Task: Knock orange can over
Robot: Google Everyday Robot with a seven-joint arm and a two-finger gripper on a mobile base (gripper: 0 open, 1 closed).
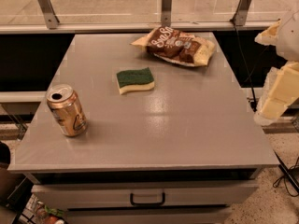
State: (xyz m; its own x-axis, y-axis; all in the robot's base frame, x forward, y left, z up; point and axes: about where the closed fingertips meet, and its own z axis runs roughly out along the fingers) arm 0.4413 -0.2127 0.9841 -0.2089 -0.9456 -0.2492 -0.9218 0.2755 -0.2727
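The orange can (67, 110) stands upright near the front left corner of the grey table (187, 125). It has a shiny orange-gold body and a silver top with an open pull-tab hole. My gripper (276, 90) shows as pale cream parts at the right edge of the camera view, beyond the table's right side and partly cut off by the frame. It is far from the can, across the full width of the table, and touches nothing I can see.
A green and yellow sponge (135, 80) lies at the table's middle back. A brown chip bag (176, 45) lies at the back right. A drawer with a dark handle (147, 199) is below the front edge. A railing and cables run behind and to the right.
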